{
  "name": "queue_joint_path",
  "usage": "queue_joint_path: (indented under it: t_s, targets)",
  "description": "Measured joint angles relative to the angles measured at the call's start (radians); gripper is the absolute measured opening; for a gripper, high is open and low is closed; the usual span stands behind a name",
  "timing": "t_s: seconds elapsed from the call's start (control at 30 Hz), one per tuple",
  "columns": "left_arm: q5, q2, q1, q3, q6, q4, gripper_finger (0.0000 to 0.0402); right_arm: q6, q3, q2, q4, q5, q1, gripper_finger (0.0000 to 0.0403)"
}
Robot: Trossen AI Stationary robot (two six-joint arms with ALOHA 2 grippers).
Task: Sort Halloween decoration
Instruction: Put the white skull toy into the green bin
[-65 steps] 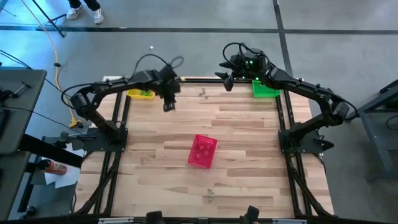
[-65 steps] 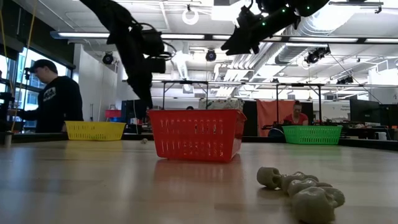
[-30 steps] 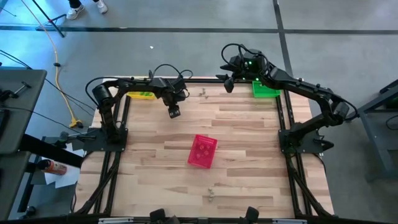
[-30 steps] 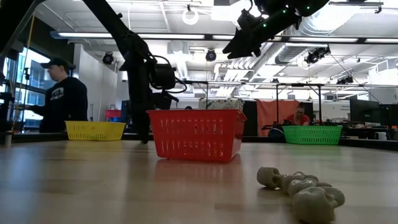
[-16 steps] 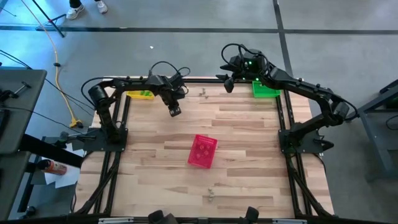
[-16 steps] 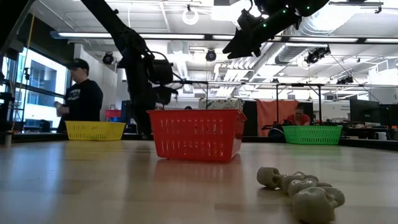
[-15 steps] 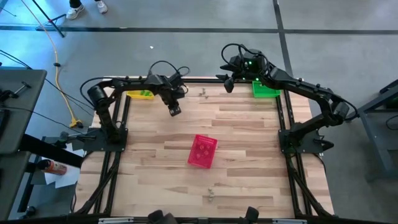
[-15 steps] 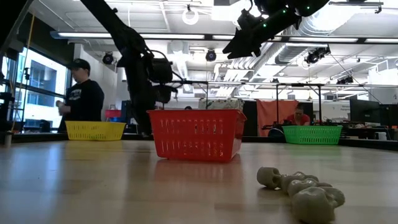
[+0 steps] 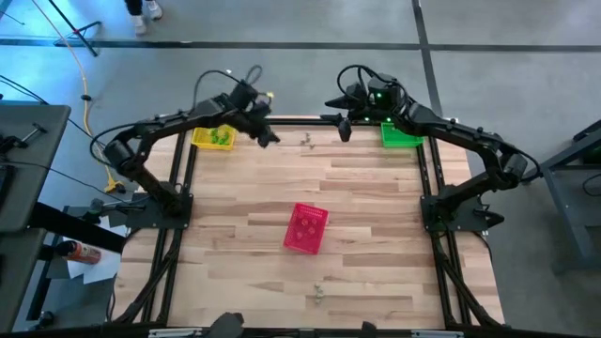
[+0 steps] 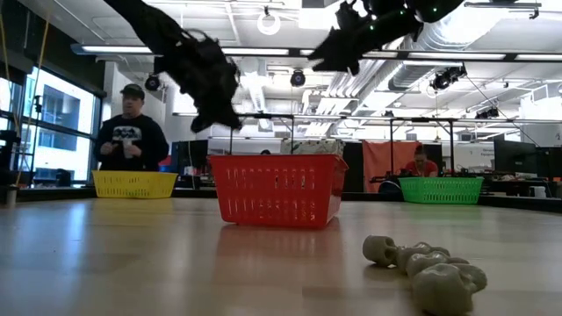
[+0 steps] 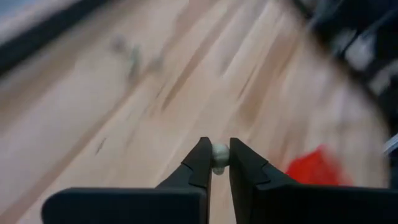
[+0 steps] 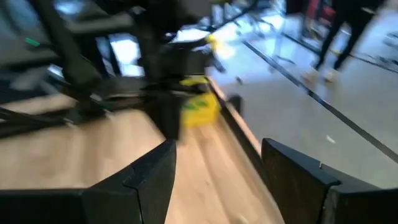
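At the far left corner of the worktop sits a yellow basket with green bits inside. Just right of it, the left hand hangs above the far edge, its fingers pinched on a small pale trinket. A few tiny trinkets lie on the wood near the far edge, between the two hands. A red basket stands in the middle of the worktop, and more pale trinkets rest near the front edge. The right hand hovers by the far edge with fingers spread wide and empty, beside the green basket. A person stands behind the yellow basket.
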Motion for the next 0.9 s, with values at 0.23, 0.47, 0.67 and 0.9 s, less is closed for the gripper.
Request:
queue_joint_path:
  t_s: [0.23, 0.47, 0.67, 0.9]
  targets:
    - [0.156, -0.079, 0.006, 0.001, -0.351, 0.354, 0.0016, -0.066, 0.000, 0.000, 0.134, -0.069, 0.088, 0.0232]
    - [0.313, -0.085, -0.014, 0.001, -0.645, 0.662, 0.0016, -0.259, 0.000, 0.000, 0.172, -0.003, 0.186, 0.0232]
    - [0.346, -0.085, -0.065, 0.001, -0.764, 0.776, 0.0016, -0.378, 0.000, 0.001, 0.183, 0.116, 0.215, 0.0232]
    - [0.316, -0.085, -0.113, 0.001, -0.786, 0.805, 0.0016, -0.378, 0.001, 0.005, 0.229, 0.104, 0.218, 0.0232]
